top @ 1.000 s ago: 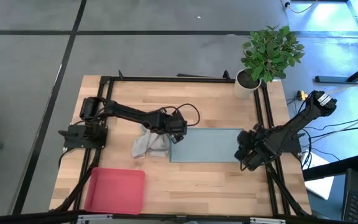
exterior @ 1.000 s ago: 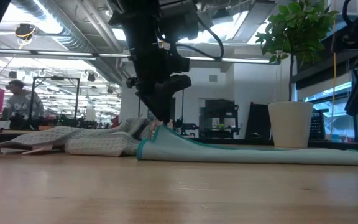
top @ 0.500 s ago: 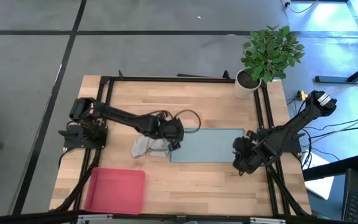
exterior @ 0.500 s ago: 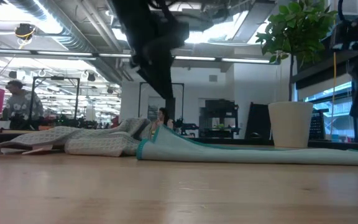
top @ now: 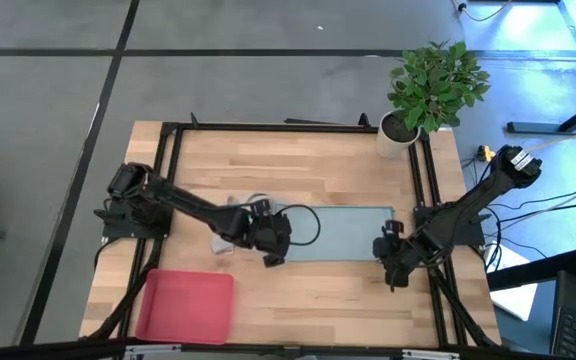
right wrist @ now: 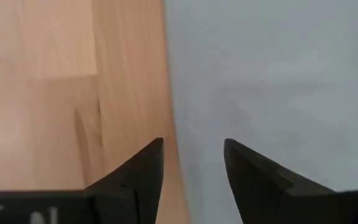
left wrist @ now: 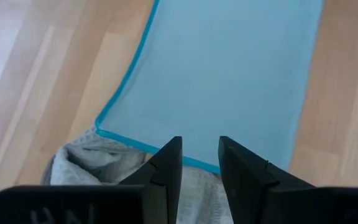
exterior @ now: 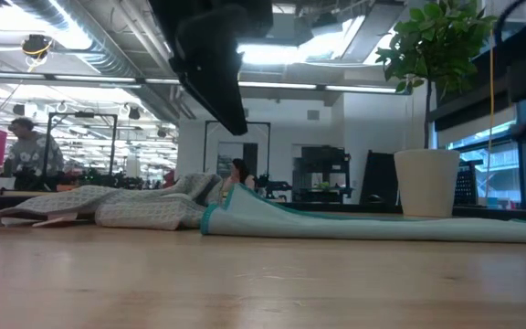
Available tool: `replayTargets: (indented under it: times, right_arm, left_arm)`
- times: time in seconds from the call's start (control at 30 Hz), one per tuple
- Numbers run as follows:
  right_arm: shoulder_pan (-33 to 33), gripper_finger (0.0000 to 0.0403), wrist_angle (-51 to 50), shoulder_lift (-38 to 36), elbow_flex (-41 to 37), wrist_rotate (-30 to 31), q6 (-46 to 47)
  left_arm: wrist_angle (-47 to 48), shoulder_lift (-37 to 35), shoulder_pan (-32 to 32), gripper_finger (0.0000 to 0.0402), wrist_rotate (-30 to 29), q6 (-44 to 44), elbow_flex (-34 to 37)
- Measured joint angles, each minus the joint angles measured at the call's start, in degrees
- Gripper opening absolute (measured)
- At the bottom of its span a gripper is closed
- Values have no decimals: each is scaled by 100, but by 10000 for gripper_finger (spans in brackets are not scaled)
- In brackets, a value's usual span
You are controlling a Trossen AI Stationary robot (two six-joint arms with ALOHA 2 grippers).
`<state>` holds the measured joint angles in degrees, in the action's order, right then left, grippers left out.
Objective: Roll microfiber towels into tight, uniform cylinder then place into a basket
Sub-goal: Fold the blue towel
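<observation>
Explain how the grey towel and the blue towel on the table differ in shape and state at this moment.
The blue towel lies spread flat as a long rectangle; the grey towel is bunched into a crumpled heap. The blue towel has a darker teal border, while the grey towel shows a fine woven pattern in the low view. The blue towel's end overlaps the grey towel's edge. Both rest on the wooden table, and neither is rolled yet.

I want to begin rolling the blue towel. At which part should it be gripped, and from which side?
Probably a corner of the short left end of the blue-teal towel: it lies flat and long, and that hemmed end, beside the crumpled grey towel, curls slightly off the table. The left gripper, open, hovers over it; come from above. The right gripper, open, could take the far end.
</observation>
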<state>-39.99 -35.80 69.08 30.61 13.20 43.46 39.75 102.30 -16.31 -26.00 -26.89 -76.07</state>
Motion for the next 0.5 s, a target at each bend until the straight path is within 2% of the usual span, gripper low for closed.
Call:
replayTargets:
  times: [0.2, 0.4, 0.5]
  right_arm:
    - [-2, 169, 466, 0, -442, -291, 287]
    - [-2, 168, 562, -14, -666, -232, 388]
    - [-4, 156, 565, -14, -740, -151, 517]
  left_arm:
    - [0, 2, -64, 94, -2, -4, 0]
    - [0, 7, -60, 94, -5, -9, 0]
    - [0, 7, -60, 94, -5, -13, 0]
